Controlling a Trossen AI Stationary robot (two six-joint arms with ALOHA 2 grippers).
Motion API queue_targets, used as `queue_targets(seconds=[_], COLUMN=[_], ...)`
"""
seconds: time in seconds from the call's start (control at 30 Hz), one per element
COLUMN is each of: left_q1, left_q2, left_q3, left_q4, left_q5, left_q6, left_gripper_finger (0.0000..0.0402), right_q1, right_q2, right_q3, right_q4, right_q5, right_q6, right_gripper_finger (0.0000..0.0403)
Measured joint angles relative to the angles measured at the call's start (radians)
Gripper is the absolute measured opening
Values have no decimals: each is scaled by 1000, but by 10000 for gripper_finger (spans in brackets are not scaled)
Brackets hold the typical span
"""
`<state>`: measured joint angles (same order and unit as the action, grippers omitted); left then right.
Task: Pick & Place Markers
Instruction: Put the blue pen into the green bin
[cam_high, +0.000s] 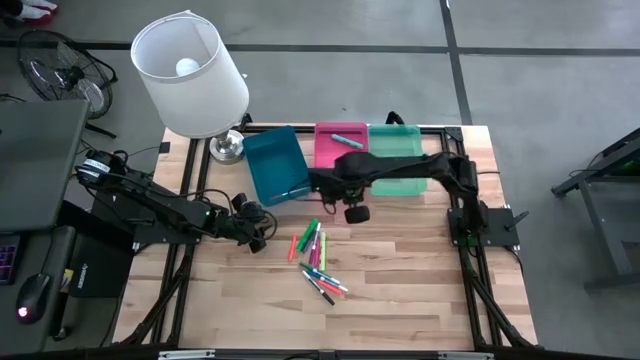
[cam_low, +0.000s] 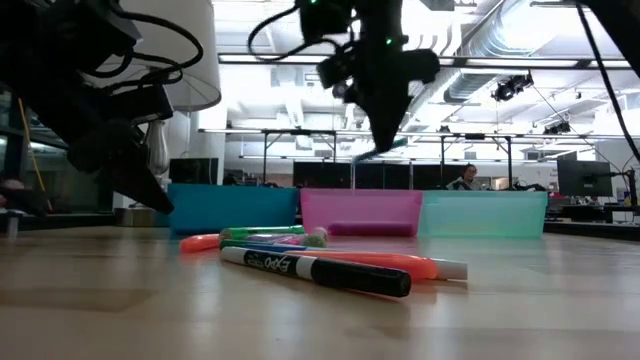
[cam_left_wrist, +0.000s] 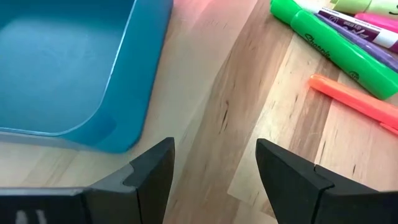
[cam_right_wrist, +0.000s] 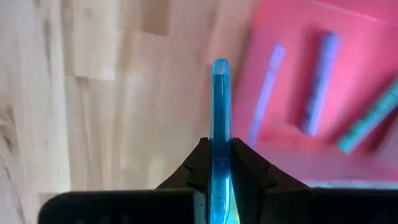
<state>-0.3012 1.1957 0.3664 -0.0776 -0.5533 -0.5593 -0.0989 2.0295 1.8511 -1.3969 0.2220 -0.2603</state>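
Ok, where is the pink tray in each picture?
High view: pink tray at the table's far edge, between the blue tray and the green tray.
Low view: centre, behind the markers.
Left wrist view: not in it.
Right wrist view: beyond the blue marker held in the right pincer.
Shared landmark: the blue tray, in the high, low and left wrist views.

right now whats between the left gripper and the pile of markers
Only bare wooden table: in the high view nothing lies between the open left gripper and the markers.

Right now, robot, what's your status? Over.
Right pincer shut on blue marker, near pink tray. Left pincer open, empty, beside blue tray.
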Motion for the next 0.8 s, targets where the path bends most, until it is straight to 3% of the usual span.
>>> queue_targets(seconds=[0.13,0.57,0.8], left_q1=[0,0,0], left_q2=[0,0,0], left_q3=[0,0,0], left_q4=[0,0,0], left_q5=[2,9,24], left_q6=[-7,-29,-49], left_gripper_finger=[220,220,220], right_q1=[-32,-202,-349], right_q2=[-59,-129,-256], right_q3=[0,-12,-335], right_q4=[-69,-170,-47], right_q5=[67,99,86], right_q6=[25,35,-25], right_gripper_finger=[28,28,28])
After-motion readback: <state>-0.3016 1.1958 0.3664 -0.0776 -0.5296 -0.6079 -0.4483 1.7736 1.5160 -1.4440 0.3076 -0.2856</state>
